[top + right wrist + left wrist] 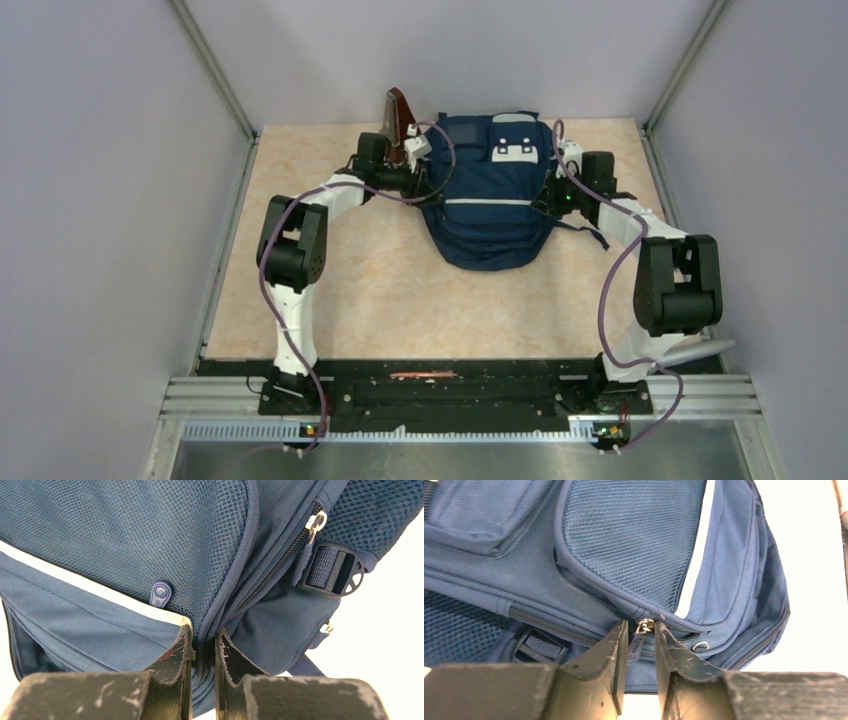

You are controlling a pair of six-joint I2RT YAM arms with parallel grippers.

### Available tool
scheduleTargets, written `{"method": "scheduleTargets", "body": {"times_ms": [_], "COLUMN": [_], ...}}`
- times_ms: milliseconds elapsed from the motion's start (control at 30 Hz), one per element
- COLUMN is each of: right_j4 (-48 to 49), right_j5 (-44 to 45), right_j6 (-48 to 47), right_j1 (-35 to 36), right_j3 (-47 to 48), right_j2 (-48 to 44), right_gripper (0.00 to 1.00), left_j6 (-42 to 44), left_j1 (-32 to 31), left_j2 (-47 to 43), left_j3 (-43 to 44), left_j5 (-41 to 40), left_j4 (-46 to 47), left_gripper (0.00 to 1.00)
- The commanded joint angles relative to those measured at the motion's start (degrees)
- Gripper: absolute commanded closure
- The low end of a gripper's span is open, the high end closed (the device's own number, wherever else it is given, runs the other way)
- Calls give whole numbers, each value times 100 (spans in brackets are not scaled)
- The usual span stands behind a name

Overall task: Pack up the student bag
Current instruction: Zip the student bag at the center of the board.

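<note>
The beige table [380, 290] carries the navy student bag [490, 200], which lies flat on the far middle of it, front pockets up. A thin brown flat object [400, 115] stands tilted at the bag's far-left corner. The left gripper [640, 630] is against the bag's left side. Its jaws are narrow, with a metal zipper pull [636, 647] in the gap; whether they pinch it cannot be told. The right gripper [204, 637] is at the bag's right side, clamped nearly closed on a seam ridge of the bag's fabric. A black strap buckle [334, 570] hangs on the bag near that seam.
</note>
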Motion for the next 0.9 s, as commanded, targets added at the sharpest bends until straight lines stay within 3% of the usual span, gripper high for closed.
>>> {"method": "scheduleTargets", "body": {"times_ms": [0,133,600,867], "right_j4": [277,281,989,1426], "right_j5": [-68,-47,268,822], "right_j6": [-342,-318,457,872], "right_j1": [-91,-102,-103,-50], "right_j3": [220,207,-334,-734], "right_j2": [-245,-273,-583,-979], "right_gripper": [100,100,100,100], "left_j6": [77,31,-35,-280], "left_j1": [-25,-34,-438,-1036], "left_j2": [148,66,-1013,-1487], "left_j3": [218,168,-1205,-1648], "left_j5": [301,344,-374,-764], "left_j4": [-251,-347,-147,-302], "left_gripper": [76,100,100,100]}}
